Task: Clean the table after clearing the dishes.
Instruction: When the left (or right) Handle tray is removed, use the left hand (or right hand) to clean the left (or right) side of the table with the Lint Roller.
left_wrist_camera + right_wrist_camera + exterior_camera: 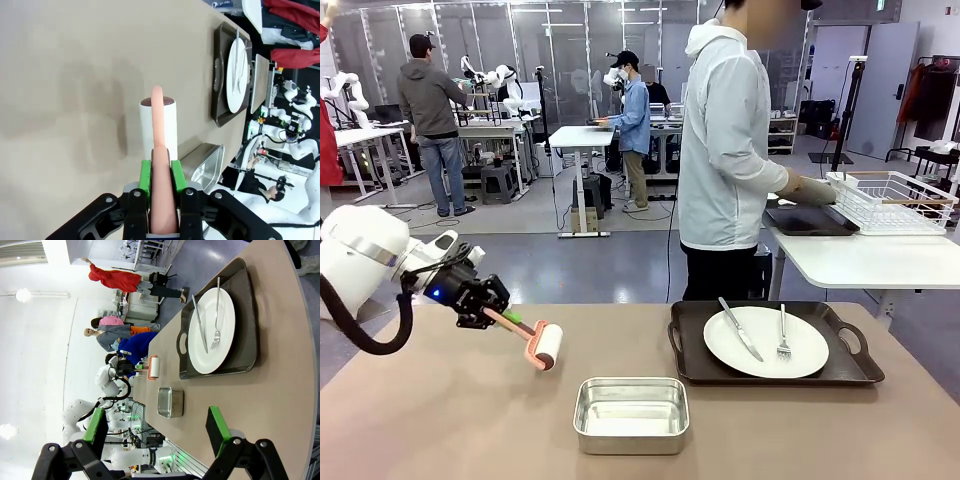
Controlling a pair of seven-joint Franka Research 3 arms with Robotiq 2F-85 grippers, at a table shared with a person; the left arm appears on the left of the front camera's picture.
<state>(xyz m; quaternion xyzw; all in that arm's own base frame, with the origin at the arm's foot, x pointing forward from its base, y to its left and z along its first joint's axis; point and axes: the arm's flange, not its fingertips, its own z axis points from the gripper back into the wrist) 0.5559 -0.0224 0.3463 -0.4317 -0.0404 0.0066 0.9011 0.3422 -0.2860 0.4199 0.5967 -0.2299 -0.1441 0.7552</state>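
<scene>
My left gripper [498,314] is shut on the pink handle of a lint roller [546,347], whose white roll hangs just above the tan table [440,420] at its left. In the left wrist view the green pads [145,176] clamp the handle [161,200], with the roll [157,122] beyond. One of the dishes, a white plate [766,342] with knife and fork, lies on a dark tray [840,365] at the table's right. My right gripper [156,425] is open, high over the table's near side, with that plate [212,335] ahead.
A small steel pan [631,413] sits at the table's front middle. A person [725,150] stands at the far edge, turned to a white side table [860,262], a hand holding a grey item above a second dark tray [810,222] beside a wire rack [892,200].
</scene>
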